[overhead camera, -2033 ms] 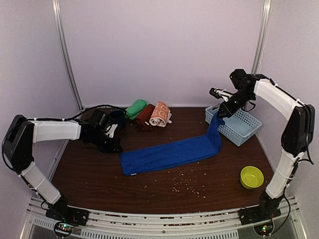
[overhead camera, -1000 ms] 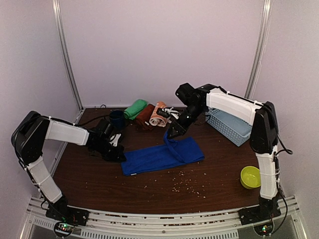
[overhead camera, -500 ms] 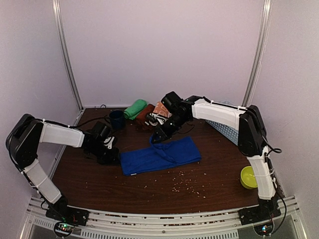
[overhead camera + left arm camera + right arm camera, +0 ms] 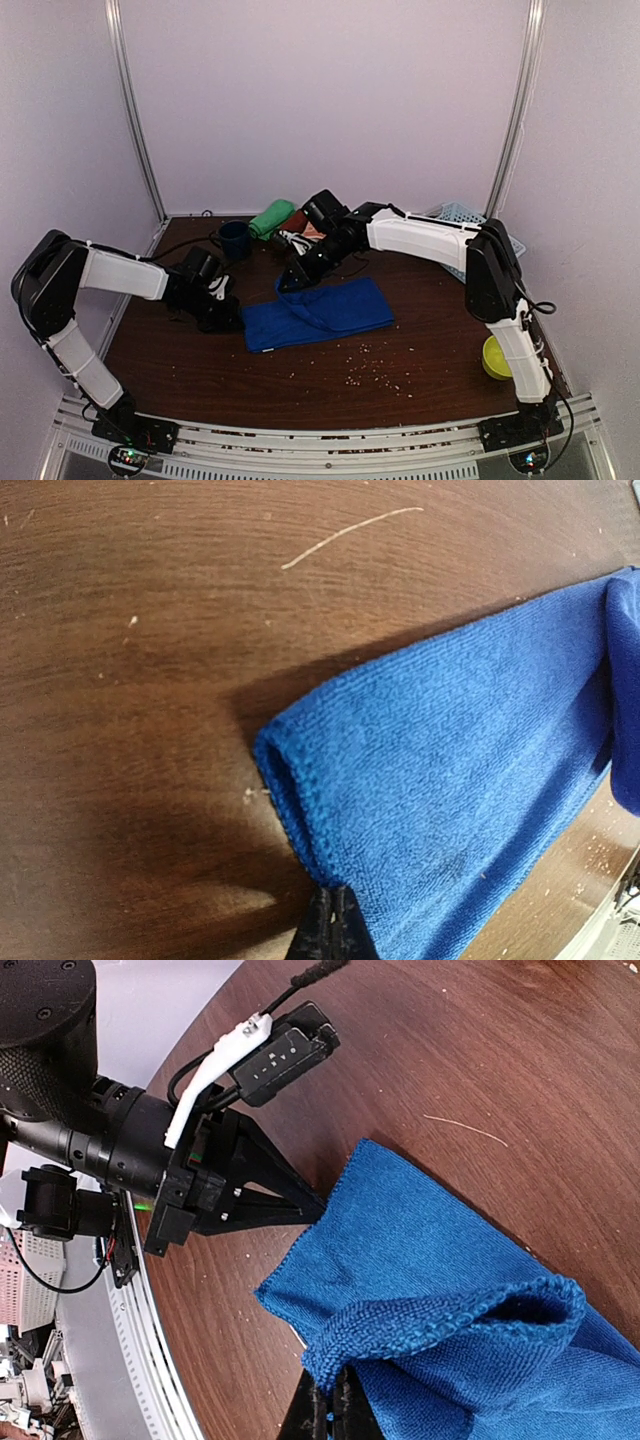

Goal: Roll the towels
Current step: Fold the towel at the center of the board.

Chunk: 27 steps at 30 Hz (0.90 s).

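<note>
A royal blue towel [image 4: 335,310] lies doubled over on the dark wooden table [image 4: 200,370]. My right gripper [image 4: 290,283] is shut on the towel's lifted end, a thick fold [image 4: 440,1325] held just above the lower layer, near its left part. Low at the towel's left edge, my left gripper [image 4: 232,318] is shut, its tips [image 4: 335,920] pinched on the hem of the blue towel [image 4: 450,770]. The left gripper [image 4: 312,1207] shows in the right wrist view, its tips at that edge. At the back lie a rolled green towel [image 4: 272,217] and a maroon one [image 4: 293,222], partly hidden by the right arm.
A navy mug [image 4: 235,239] stands at the back left, near the rolled towels. A pale blue basket [image 4: 455,213] shows behind the right arm, and a yellow-green bowl [image 4: 490,355] sits at the front right. Crumbs [image 4: 375,370] dot the table in front of the towel.
My right gripper carried the towel's right end from the basket leftward over the towel, doubling it. The left gripper stayed at the left edge.
</note>
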{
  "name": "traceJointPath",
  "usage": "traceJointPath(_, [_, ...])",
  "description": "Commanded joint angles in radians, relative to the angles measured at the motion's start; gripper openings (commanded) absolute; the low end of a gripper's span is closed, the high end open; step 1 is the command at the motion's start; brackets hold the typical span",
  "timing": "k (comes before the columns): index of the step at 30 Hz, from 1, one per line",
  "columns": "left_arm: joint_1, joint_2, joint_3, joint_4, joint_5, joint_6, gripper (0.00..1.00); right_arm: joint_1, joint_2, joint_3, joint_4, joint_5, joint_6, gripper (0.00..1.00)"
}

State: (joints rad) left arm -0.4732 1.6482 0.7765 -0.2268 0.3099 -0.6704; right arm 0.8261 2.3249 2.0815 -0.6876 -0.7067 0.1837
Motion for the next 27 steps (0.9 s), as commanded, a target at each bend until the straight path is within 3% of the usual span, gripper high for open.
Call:
traceJointPath(1, [-0.001, 0.022, -0.043, -0.003, 0.014, -0.018, 0.00, 0.021, 0.028, 0.039, 0.039, -0.010, 0.041, 0.00])
traceJointPath(27, [-0.001, 0.019, -0.091, 0.044, 0.002, -0.029, 0.00, 0.109, 0.178, 0.134, 0.109, -0.045, 0.139, 0.00])
